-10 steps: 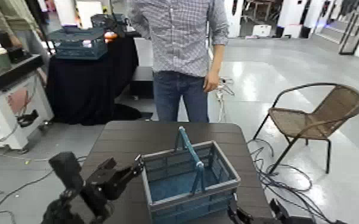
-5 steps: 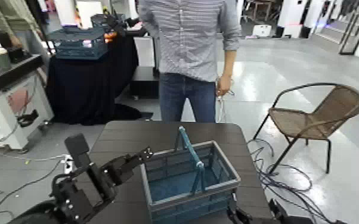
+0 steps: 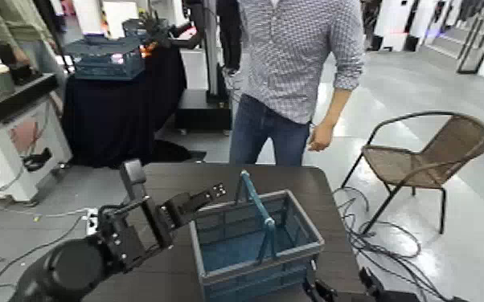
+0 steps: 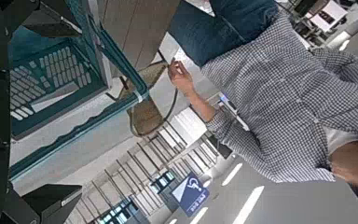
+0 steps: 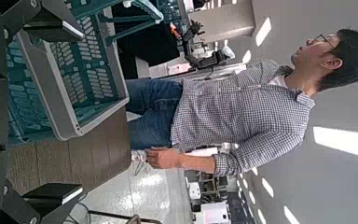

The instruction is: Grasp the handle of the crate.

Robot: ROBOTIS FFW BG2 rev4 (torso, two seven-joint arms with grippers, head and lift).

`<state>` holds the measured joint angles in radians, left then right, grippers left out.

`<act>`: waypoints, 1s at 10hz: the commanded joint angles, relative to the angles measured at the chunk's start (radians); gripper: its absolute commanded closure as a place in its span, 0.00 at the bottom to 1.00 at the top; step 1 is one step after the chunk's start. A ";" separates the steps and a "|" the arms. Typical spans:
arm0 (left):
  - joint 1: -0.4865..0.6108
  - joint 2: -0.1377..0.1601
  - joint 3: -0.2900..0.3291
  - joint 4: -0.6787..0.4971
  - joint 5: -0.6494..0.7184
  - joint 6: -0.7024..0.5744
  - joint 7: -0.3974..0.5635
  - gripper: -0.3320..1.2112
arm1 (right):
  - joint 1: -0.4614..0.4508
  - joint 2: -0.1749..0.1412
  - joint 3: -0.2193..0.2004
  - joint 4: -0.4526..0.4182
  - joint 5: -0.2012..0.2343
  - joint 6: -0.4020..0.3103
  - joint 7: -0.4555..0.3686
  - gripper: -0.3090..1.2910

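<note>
A blue-grey crate (image 3: 255, 245) is sitting at the lower centre of the head view, on the near part of a dark counter (image 3: 213, 181). Bare counter is showing beyond it toward the far edge. The crate's inside is looking empty. Its teal handle (image 3: 255, 210) is standing upright, arching across the crate's width.

The left claw (image 3: 215, 194) is reaching in from the lower left, its fingers apart, hovering just beside the crate's left rim and short of the handle. The right claw (image 3: 313, 287) is sitting low at the bottom edge, beside the crate's near right corner; whether it is open cannot be told.

A person (image 3: 297, 64) in a checked shirt is standing at the counter's far edge. A wicker chair (image 3: 426, 157) is standing on the floor to the right.

The left wrist view is showing the handle (image 4: 121, 61) and slatted crate side wall close up; the right wrist view is showing the crate's ribbed outer wall (image 5: 61, 75).
</note>
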<state>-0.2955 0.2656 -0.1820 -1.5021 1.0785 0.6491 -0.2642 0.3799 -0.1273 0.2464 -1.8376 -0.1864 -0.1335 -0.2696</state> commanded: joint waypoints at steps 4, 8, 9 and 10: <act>-0.159 -0.020 -0.128 0.227 0.166 0.087 0.017 0.29 | -0.007 0.000 0.008 0.005 -0.005 -0.002 0.001 0.29; -0.226 -0.039 -0.212 0.336 0.304 0.106 0.031 0.29 | -0.012 -0.003 0.014 0.011 -0.010 -0.006 0.001 0.29; -0.240 -0.045 -0.231 0.361 0.322 0.099 0.031 0.29 | -0.013 -0.003 0.016 0.012 -0.011 -0.006 0.001 0.29; -0.257 -0.051 -0.252 0.382 0.337 0.087 0.028 0.29 | -0.015 -0.003 0.017 0.014 -0.013 -0.008 0.001 0.29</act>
<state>-0.5431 0.2177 -0.4229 -1.1317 1.4069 0.7424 -0.2373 0.3659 -0.1303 0.2633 -1.8251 -0.1989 -0.1405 -0.2684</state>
